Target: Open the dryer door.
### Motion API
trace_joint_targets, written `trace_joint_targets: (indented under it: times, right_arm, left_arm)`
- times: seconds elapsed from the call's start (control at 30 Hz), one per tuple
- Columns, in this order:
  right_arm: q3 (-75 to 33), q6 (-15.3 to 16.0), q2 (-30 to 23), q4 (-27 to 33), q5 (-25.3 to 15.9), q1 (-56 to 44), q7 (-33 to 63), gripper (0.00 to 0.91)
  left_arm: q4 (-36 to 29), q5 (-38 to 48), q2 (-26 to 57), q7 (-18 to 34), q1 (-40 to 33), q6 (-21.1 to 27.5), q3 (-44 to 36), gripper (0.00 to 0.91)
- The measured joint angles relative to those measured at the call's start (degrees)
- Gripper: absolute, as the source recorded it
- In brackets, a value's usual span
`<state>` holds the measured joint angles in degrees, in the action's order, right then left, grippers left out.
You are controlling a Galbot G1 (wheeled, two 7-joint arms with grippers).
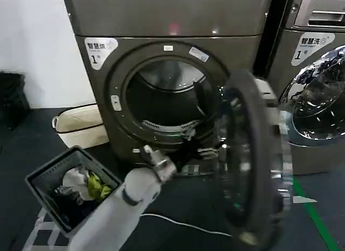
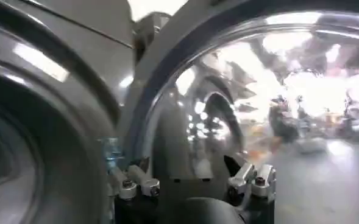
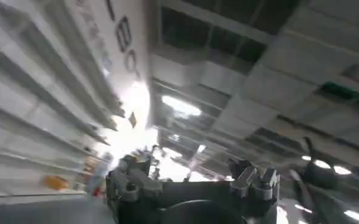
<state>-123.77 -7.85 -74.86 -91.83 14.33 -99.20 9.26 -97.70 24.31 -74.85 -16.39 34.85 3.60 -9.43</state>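
At the left on the floor sits a basket [image 1: 64, 178] of laundry, with a white tub [image 1: 81, 124] behind it; neither is in the swing of the door; the dryer [image 1: 161, 24], marked 1, stands in the middle with its drum mouth bare, and the door [image 1: 253, 164] is already swung well out on its right-hand hinge, standing nearly edge-on toward me, its grey inner face turned to the drum

The left gripper [image 1: 207, 151] reaches in low at the drum mouth, just beside the door's inner rim; in the left wrist view its fingers [image 2: 136, 182] stand apart with nothing between them, the chrome rim [image 2: 167, 97] curving close ahead; so it is open and empty, and seems to be pushing rather than holding

I judge the door stiff and fairly heavy, glass in a metal ring, moving only about its hinge; the chrome looks slick, so a push on the grey inner face or a hook over the rim edge would serve better than a pinch

The door's lower edge runs out of frame and is smeared; the hinge is hidden behind it; whether the fingertips touch the door I cannot tell; the right gripper [image 3: 194, 182] points up at a ceiling, jaws spread, idle
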Motion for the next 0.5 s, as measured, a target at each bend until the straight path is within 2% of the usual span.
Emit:
trace_joint_targets:
  times: [0.13,0.5]
  right_arm:
    - [-1.6,0.5,0.4,1.5,0.1,-0.4,0.8,0.907]
    - [-5.1,-0.7,1.7,4.9,-0.1,-1.8,0.8,0.907]
  left_arm:
    - [2.1,0.0,-2.1,0.2,-2.3,0.1,-2.4,0.907]
    - [9.6,0.1,-9.0,0.4,-8.1,-0.1,-7.1,0.907]
